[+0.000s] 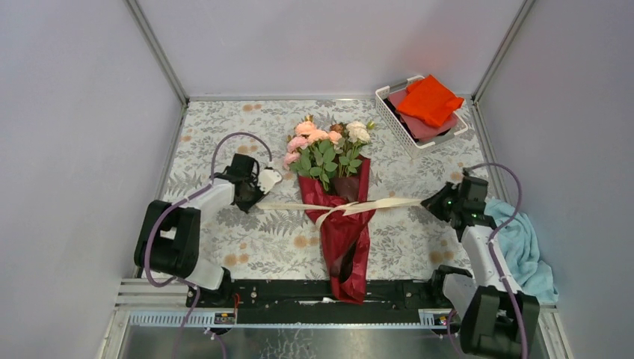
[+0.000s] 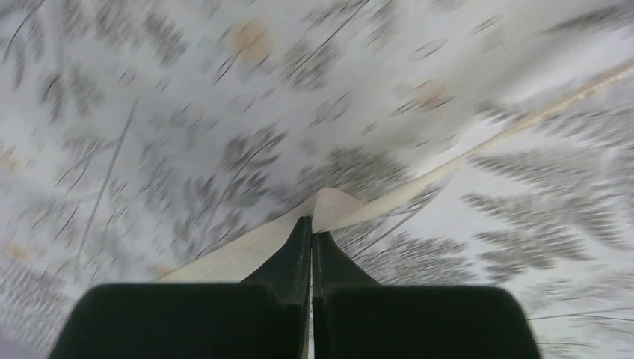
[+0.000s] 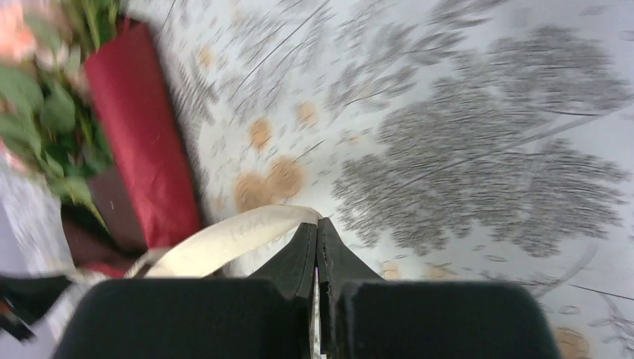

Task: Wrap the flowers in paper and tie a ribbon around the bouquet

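The bouquet (image 1: 341,183) lies flat on the leaf-patterned tablecloth (image 1: 224,142), its blooms pointing away from the arm bases and its narrow tail toward them. The flowers (image 1: 318,136), pink, peach and cream roses above green leaves, spread out of the bouquet's wide end. The dark red paper (image 1: 351,258) encloses the stems as a long cone that forms the bouquet's lower part. The cream ribbon (image 1: 389,203) crosses the bouquet at about its middle, just below the leaves. There it loops over the paper, and one end runs out to each side of the bouquet. To the left of the bouquet, the left gripper (image 2: 312,228) has its jaws pressed together on the ribbon's left end. The strip emerges flat at its fingertips and runs back toward the bouquet. To the right of the bouquet, the right gripper (image 3: 317,228) has its jaws closed on the other end. A curved band of ribbon leads from its tips toward the paper cone. Both wrist views are blurred. Beyond the bouquet and to its right stands a white basket (image 1: 389,112) holding an orange cloth (image 1: 428,101) on top of a dull pink one (image 1: 426,129). A light blue towel (image 1: 523,247) lies far to the bouquet's right, past the right arm.
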Tool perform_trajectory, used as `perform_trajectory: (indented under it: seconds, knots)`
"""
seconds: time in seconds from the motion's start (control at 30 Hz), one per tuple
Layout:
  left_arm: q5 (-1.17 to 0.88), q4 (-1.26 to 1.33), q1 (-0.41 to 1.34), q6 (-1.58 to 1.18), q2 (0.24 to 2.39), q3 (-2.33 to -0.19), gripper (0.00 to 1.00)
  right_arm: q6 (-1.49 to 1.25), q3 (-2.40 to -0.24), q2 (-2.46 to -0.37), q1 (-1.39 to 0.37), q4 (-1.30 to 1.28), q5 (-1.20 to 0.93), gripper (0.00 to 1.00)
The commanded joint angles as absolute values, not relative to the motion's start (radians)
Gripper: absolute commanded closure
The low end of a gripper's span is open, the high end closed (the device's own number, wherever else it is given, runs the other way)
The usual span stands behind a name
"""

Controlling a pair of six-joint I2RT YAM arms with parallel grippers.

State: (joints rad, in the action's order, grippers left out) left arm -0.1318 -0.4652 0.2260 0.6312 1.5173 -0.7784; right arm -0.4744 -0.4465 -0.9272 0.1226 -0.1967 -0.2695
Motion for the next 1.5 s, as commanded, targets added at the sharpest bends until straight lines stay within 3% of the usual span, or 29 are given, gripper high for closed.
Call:
perform_trajectory:
  seconds: [0.0,0.2,0.6,0.93,1.1,1.13,1.17,1.2,1.27,1.37,1.47]
  knots:
    - [0.083,-0.388,0.115,0.744,1.48,-0.682,1.0,-0.588,-0.416,-0.949,0.338,-0.1,-0.361,1.0]
    - [0.098,-0.345,-0.032,0.814,1.422,-0.623,1.0,-0.648,-0.385,-1.008,0.485,0.008,-0.386,1.0]
    - [0.085,-0.24,-0.351,0.937,1.535,-0.685,1.0,-0.612,-0.383,-1.093,0.618,0.073,-0.363,1.0]
    - [0.036,-0.241,-0.394,0.934,1.562,-0.724,1.0,-0.569,-0.384,-1.072,0.619,0.063,-0.353,1.0]
    - [-0.094,-0.407,-0.34,0.916,1.549,-0.788,1.0,-0.541,-0.42,-1.104,0.539,0.03,-0.397,1.0]
    - [-0.11,-0.447,-0.306,0.893,1.531,-0.805,0.79,-0.531,-0.433,-1.114,0.492,0.015,-0.382,1.0]
    - [-0.125,-0.489,-0.258,0.871,1.507,-0.823,0.63,-0.524,-0.446,-1.126,0.45,0.007,-0.364,0.95]
    - [-0.145,-0.543,-0.207,0.85,1.473,-0.846,0.52,-0.522,-0.464,-1.146,0.416,-0.036,-0.352,0.77]
    - [-0.201,-0.652,-0.095,0.818,1.397,-0.895,0.39,-0.502,-0.514,-1.18,0.376,-0.118,-0.319,0.42]
    - [-0.339,-0.8,0.071,0.819,1.293,-0.965,0.37,-0.446,-0.597,-1.135,0.225,-0.22,-0.199,0.37]
    - [-0.531,-0.952,0.191,0.813,1.292,-1.02,0.55,-0.415,-0.701,-1.066,-0.043,-0.388,-0.026,0.36]
